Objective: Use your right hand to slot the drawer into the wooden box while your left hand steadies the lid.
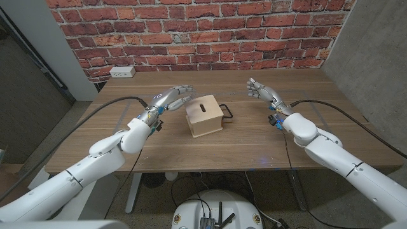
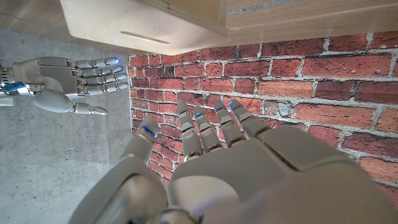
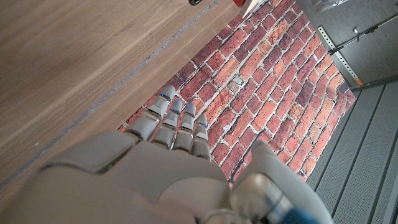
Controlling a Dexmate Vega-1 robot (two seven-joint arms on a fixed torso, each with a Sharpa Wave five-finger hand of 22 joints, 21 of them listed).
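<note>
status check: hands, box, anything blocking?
Left hand open beside the box, not touching. Right hand open, apart. Black handle at box's right side. Nothing blocking.

lab or test room | brick wall [image 1: 191, 28] (looks like a facing), concrete wall [image 1: 375, 44], wooden table [image 1: 254, 137]

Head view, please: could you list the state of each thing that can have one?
wooden box: upright on the table, slotted lid on top, untouched.
drawer handle: black, close against the box's right side; drawer looks pushed in.
left hand: open, beside the box.
right hand: open, raised, apart from the box.
</note>
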